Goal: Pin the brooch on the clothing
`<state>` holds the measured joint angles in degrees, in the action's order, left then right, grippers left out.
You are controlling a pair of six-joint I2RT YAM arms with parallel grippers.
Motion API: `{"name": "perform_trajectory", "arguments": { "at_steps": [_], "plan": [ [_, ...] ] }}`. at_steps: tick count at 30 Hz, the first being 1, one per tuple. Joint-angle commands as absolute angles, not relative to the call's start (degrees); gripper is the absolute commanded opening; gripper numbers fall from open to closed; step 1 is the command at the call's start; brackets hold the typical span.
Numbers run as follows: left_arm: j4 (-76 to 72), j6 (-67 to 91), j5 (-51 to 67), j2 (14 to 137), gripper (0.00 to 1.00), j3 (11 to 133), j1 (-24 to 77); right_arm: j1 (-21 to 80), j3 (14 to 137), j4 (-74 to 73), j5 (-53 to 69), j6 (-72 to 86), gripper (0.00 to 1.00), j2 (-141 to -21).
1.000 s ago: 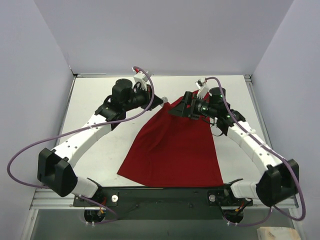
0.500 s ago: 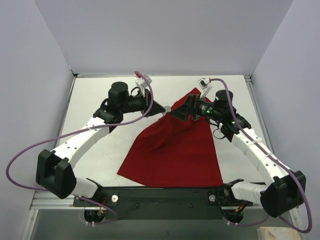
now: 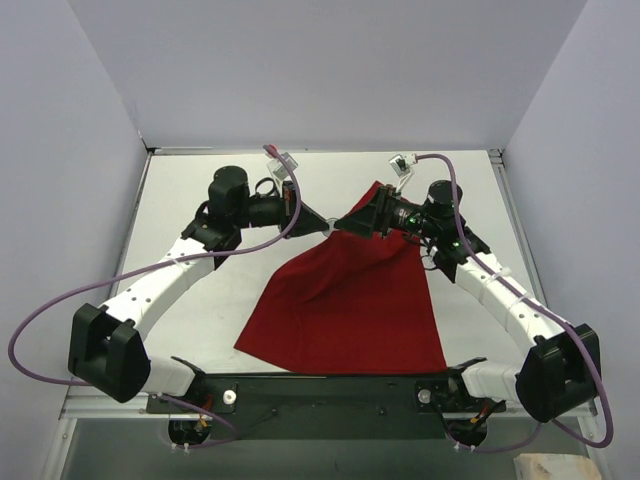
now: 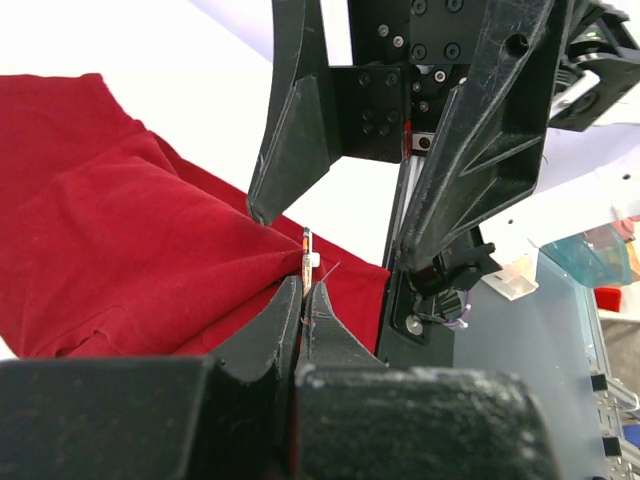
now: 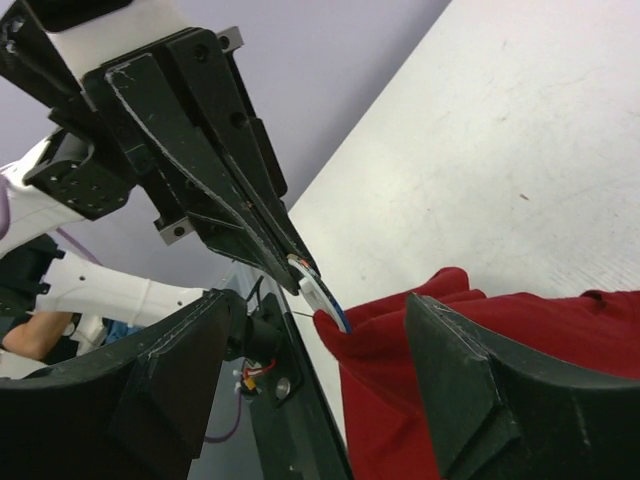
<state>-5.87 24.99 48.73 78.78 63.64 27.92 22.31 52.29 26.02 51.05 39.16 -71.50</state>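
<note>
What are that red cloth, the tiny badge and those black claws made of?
The red shirt looks like soft matte knit fabric, perhaps cotton: it bunches into folds. The badge shows a glossy white and blue rim, maybe coated metal or plastic; too small to tell. The left gripper has fingers of hard matte black plastic, apparently: grainy, scuffed surfaces.

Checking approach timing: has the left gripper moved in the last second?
Yes. In the top view the left gripper has shifted away from the table's back edge, toward the near side, meeting the right gripper.
</note>
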Motion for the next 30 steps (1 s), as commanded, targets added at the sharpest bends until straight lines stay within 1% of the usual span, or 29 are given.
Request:
{"name": "perform_trajectory", "arguments": {
  "at_steps": [1, 6, 8, 9, 10, 11, 15, 16, 17, 18, 19, 24, 30],
  "plan": [
    [-12.91, 27.51, 52.64, 78.13, 0.0, 64.25, 27.42, 22.85, 50.89, 37.17, 56.51, 43.06, 0.71, -69.97],
    [-14.5, 28.82, 52.91, 78.75, 0.0, 64.34, 27.42, 23.91, 51.15, 32.54, 57.48, 40.0, 0.72, -69.43],
    [-14.94, 29.18, 53.17, 79.19, 0.0, 64.6, 27.42, 23.99, 50.63, 32.87, 58.53, 40.16, 0.71, -69.7],
    [-15.2, 29.35, 53.35, 79.36, 0.0, 64.6, 27.42, 23.99, 50.36, 33.65, 58.8, 40.51, 0.7, -69.52],
    [-15.12, 29.44, 53.52, 79.54, 0.0, 64.6, 27.42, 23.99, 50.1, 34.27, 59.23, 40.95, 0.65, -69.43],
    [-15.12, 29.53, 53.53, 79.54, 0.0, 64.6, 27.42, 23.99, 49.58, 35.15, 59.5, 42.09, 0.63, -69.26],
    [-15.12, 29.62, 53.44, 79.8, 0.0, 64.51, 27.33, 23.99, 49.48, 36.04, 60.29, 42.54, 0.61, -69.0],
    [-15.12, 29.62, 53.35, 79.89, 0.0, 64.51, 27.33, 23.99, 49.48, 35.86, 60.47, 42.45, 0.55, -69.08],
    [-15.12, 29.62, 53.44, 79.89, 0.0, 64.51, 27.33, 23.99, 49.48, 35.86, 60.82, 42.45, 0.52, -69.08],
    [-15.12, 29.62, 53.35, 79.89, 0.0, 64.42, 27.33, 23.99, 49.48, 35.86, 60.99, 42.45, 0.46, -69.0],
    [-15.12, 29.62, 53.35, 79.98, 0.0, 64.51, 27.16, 23.99, 49.48, 35.77, 61.0, 42.45, 0.43, -68.91],
    [-15.03, 29.62, 53.61, 80.15, 0.0, 64.42, 26.9, 23.99, 49.31, 36.12, 61.35, 42.71, 0.4, -68.2],
    [-14.33, 29.71, 55.81, 81.47, 0.0, 65.13, 26.89, 23.91, 49.66, 36.04, 61.61, 42.72, 0.39, -68.03]
  ]
}}
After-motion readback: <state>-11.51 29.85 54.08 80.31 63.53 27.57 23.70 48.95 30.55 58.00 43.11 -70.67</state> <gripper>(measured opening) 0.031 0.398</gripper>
